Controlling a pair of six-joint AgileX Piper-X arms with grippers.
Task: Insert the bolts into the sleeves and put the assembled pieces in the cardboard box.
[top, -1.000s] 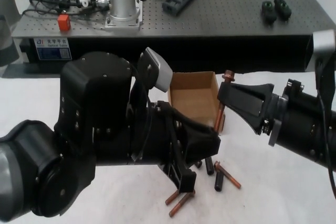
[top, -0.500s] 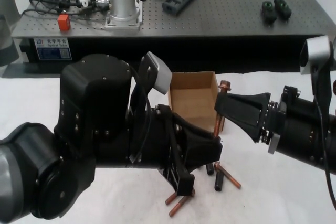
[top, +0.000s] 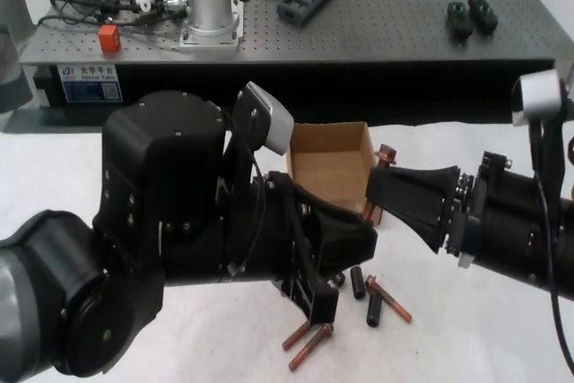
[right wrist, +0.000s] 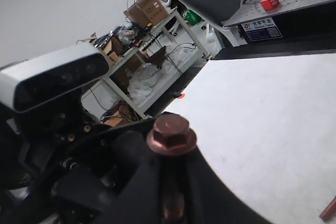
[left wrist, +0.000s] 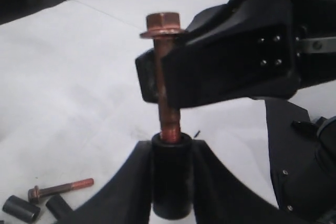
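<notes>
Bench (top: 475, 347): covered in white; the work sits near the middle.
Box (top: 327, 166): open cardboard, at the far edge of the bench, mid-width.
Left fingers (left wrist: 135, 182): closed on either side of a black sleeve (left wrist: 170, 177), holding it upright just in front of the box.
Right fingers (left wrist: 189, 77): clamped on a copper bolt (left wrist: 169, 121), head up, with its lower end at the sleeve's mouth.
Loose bolts (top: 388, 300): three lying toward the near edge.
Loose sleeves (top: 374, 309): at least three among them, all black.
</notes>
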